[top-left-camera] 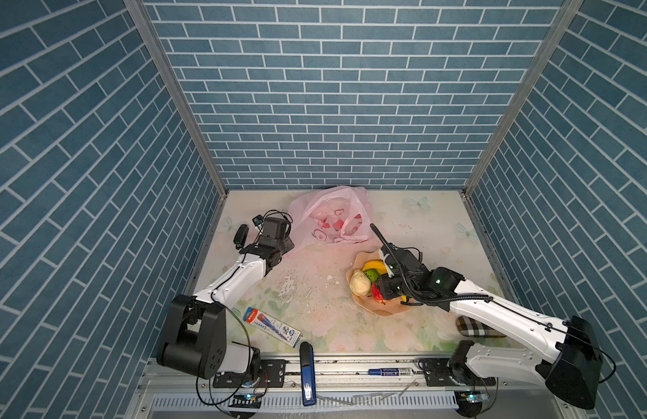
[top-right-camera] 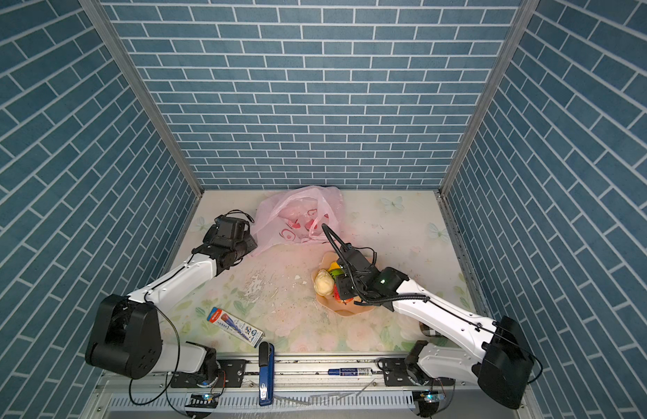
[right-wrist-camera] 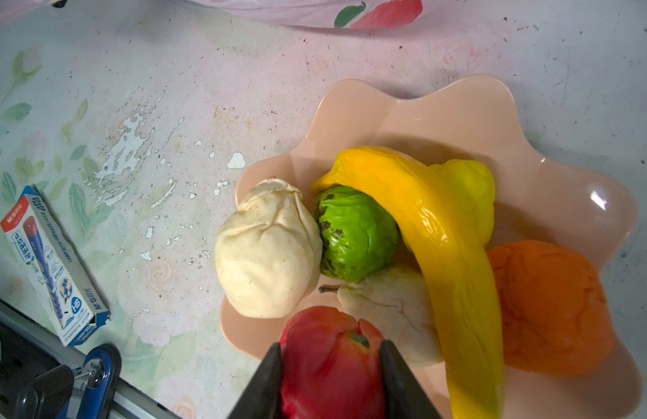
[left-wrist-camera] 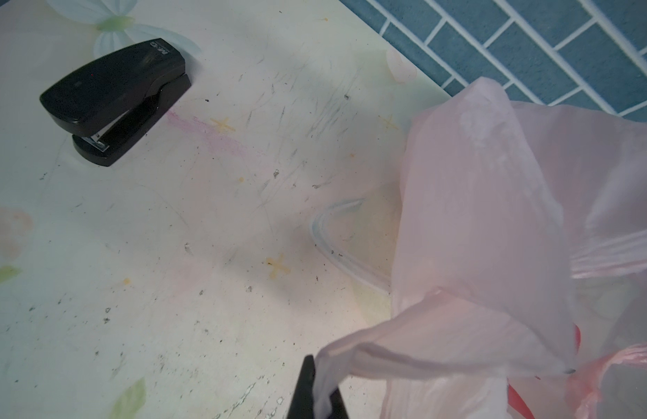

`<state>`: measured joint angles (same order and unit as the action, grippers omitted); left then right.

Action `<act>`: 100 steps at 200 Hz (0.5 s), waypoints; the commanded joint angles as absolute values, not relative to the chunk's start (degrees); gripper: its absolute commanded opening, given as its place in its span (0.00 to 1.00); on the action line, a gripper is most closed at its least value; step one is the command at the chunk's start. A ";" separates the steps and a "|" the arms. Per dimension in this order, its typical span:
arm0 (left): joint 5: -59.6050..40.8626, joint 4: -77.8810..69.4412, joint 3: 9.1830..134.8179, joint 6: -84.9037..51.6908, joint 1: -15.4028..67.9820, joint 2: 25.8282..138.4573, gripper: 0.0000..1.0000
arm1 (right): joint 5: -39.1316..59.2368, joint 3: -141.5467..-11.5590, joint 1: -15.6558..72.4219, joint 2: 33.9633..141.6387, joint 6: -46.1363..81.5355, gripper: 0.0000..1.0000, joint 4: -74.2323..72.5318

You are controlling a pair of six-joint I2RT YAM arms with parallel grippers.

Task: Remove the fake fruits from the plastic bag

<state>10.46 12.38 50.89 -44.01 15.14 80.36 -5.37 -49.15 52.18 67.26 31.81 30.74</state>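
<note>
The pink plastic bag (top-left-camera: 329,214) slumps at the table's (top-left-camera: 416,232) back, handle pinched in my left pincer (left-wrist-camera: 320,388). Banana (right-wrist-camera: 441,232), green ball (right-wrist-camera: 354,234), orange (right-wrist-camera: 546,308), yellow fruit (right-wrist-camera: 470,188), cream fruit (right-wrist-camera: 267,257) and pale pear (right-wrist-camera: 390,308) crowd the peach plate (right-wrist-camera: 459,109); my right pincer (right-wrist-camera: 331,350) clasps the red fruit (right-wrist-camera: 329,377).

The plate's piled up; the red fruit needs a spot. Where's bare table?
Bare: the table middle between plastic bag, plate and pencil box; also far right beyond the plate. Crowded: the plate itself, where the right claw grips the red fruit.
</note>
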 commanded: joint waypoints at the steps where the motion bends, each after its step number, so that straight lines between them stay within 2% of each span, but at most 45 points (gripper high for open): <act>1: 11.54 14.07 50.19 -42.98 15.47 79.10 0.02 | -6.08 -46.15 52.20 66.10 34.97 0.08 28.44; 100: 12.39 15.12 49.57 -42.89 15.47 76.60 0.02 | -5.77 -42.55 52.11 66.49 36.12 0.13 24.89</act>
